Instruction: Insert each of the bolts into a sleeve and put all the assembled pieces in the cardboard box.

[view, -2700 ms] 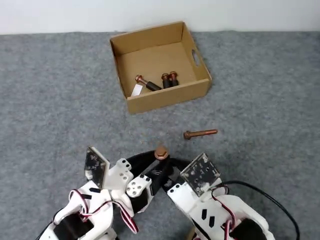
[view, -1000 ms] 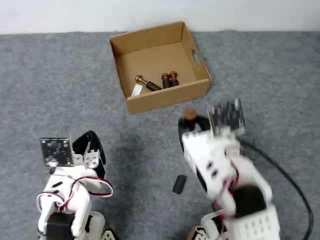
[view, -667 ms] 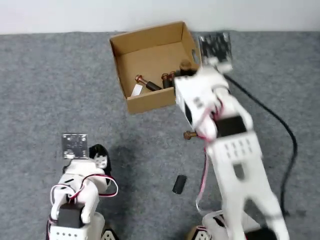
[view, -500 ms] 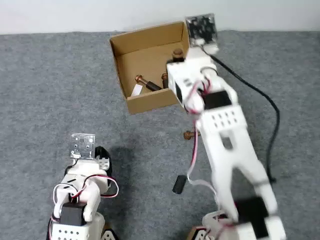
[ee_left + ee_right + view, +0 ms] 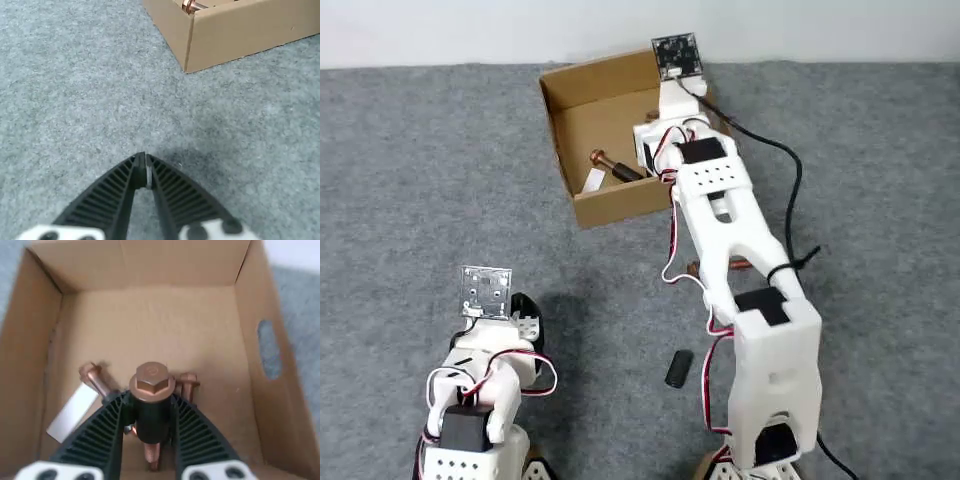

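Pincer (image 5: 149, 400) clamps sleeved bolt (image 5: 151, 382) above cardboard box (image 5: 150, 320).

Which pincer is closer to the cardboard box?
Right. The right pincer hangs over the cardboard box, inside its walls, gripping a sleeved bolt. The left pincer sits over the grey carpet, apart from the box's near corner.

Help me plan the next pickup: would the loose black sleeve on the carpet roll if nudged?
Likely a little: the sleeve looks like a short cylinder lying on its side, though the fuzzy carpet should slow it.
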Controlling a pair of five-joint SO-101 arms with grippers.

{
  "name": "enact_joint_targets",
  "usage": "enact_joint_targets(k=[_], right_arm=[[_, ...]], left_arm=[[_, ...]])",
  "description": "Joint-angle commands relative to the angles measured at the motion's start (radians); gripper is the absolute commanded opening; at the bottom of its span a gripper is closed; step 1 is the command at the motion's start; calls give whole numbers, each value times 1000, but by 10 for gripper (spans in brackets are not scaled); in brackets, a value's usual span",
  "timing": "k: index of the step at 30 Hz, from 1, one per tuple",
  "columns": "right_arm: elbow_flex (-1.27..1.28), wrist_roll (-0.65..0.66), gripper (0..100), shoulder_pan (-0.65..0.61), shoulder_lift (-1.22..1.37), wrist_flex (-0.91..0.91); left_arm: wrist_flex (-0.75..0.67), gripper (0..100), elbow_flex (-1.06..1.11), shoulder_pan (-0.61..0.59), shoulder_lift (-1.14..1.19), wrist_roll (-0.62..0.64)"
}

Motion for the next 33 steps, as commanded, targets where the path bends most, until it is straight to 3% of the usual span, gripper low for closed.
enact_joint_targets(k=[1,4,10,14,19,31,33], right_arm=[[-80,40,9,-4,21,77],[-80,77,17,-8,53,157],[-84,78,184,-10,28,237],[-84,75,136,-10,-79,323],[-84,75,4,-10,-226,460],[-84,-236,20,-27,-426,1047],[-77,-284,20,-39,-444,1069]], left_arm=[[5,6,-5,-8,-8,-9],[5,6,-5,-8,-8,-9],[6,6,-5,-8,-8,-9],[8,6,-5,-8,-8,-9],[8,6,-5,-12,-8,-9],[5,6,-5,-58,-8,-9],[5,6,-5,-58,-8,-9]])
